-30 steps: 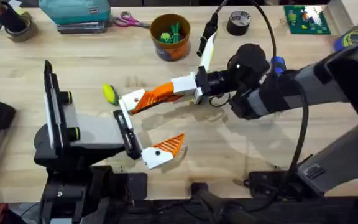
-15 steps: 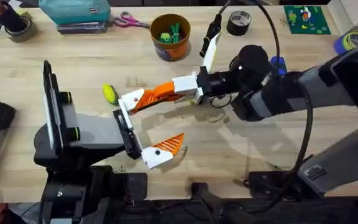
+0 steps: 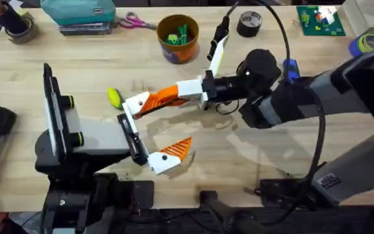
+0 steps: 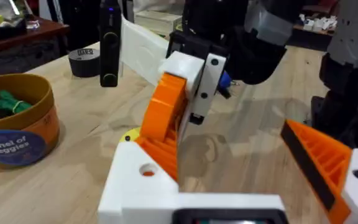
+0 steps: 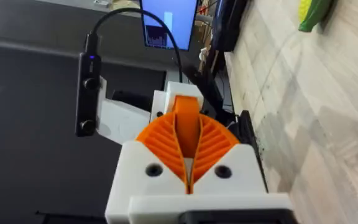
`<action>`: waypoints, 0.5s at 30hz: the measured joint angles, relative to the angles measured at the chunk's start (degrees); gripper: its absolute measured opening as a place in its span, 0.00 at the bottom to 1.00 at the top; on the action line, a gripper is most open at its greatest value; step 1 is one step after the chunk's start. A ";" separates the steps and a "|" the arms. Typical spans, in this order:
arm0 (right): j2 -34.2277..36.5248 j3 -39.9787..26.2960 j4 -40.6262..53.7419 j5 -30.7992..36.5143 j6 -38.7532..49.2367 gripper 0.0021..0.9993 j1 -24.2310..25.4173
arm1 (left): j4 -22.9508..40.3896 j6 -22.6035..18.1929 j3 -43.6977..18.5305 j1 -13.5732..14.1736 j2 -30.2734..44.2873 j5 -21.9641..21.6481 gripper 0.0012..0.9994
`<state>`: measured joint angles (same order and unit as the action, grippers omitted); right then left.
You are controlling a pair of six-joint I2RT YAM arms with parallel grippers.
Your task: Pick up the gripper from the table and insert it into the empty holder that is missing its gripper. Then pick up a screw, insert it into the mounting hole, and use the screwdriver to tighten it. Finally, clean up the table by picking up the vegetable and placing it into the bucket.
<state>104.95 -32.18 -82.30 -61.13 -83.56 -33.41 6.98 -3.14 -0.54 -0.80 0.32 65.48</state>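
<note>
- The right gripper, jaws pressed together on the orange gripper, seats it on the white holder.
- The left gripper has its jaws spread.
- Judged step: insertion; next, push home, then release.

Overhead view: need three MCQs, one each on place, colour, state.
1. Where is the vegetable?
A. On the table
B. In the bucket
C. In a gripper

2. What colour are the scissors' handles?
A. Blue
B. Pink
C. Black

3. What is the right gripper doing?
A. Open above the table
B. Shut on the screwdriver
C. Shut on the gripper

Key:
1 A: the vegetable lies on the table.
2 B: the scissors have pink handles.
3 C: the right gripper clamps the gripper.
</note>
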 joint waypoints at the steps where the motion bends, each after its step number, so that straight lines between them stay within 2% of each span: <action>1: -0.02 -0.04 0.08 0.10 0.01 0.01 -0.06 | -0.02 0.09 0.00 0.00 0.00 -0.12 0.99; 15: 0.00 -0.68 0.87 0.08 0.01 0.01 -0.17 | -0.11 0.10 0.00 -0.11 0.00 -0.55 0.99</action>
<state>104.95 -32.86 -81.43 -61.06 -83.55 -33.58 6.87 -3.05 -0.54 -0.91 0.32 64.93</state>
